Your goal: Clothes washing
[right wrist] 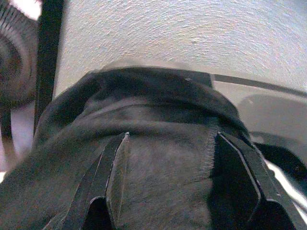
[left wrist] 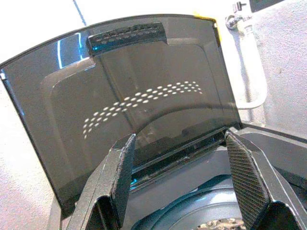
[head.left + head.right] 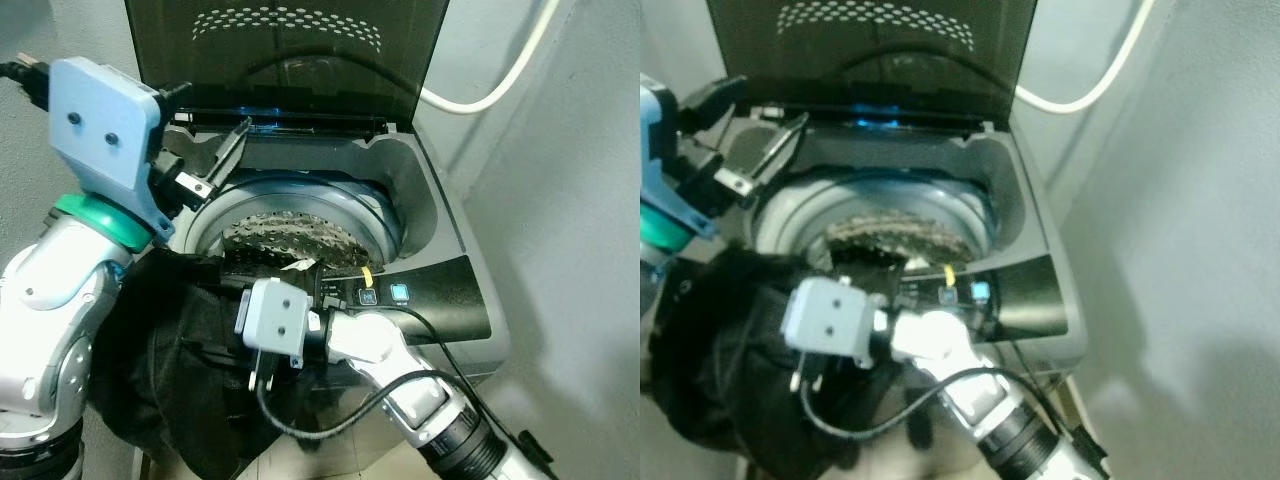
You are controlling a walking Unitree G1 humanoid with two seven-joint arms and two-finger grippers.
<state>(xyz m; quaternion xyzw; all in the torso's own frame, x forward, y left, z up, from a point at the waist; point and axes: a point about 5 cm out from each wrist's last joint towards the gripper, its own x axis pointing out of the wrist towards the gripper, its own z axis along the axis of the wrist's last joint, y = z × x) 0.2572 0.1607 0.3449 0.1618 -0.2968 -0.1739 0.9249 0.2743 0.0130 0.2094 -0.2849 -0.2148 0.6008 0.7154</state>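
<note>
- The right gripper (image 3: 262, 375) is seen lowest in the head views, at the front edge of a grey top-loading washing machine (image 3: 440, 215), pushed into a black fleece garment (image 3: 170, 350).
- In the right wrist view its two fingers (image 1: 240, 177) are spread wide with the garment's dark cloth bunched between them; a firm hold cannot be confirmed.
- The garment is draped over the machine's front left rim, outside the drum.
- Inside the perforated steel drum (image 3: 290, 235) a mottled dark-and-light surface is visible, though its details cannot be made out, nor whether any of it is a load.
- The dark tinted lid (image 2: 144, 96) is raised upright.
- The left gripper (image 2: 180, 177) is held over the drum's rear left edge, fingers wide apart and empty.
</note>
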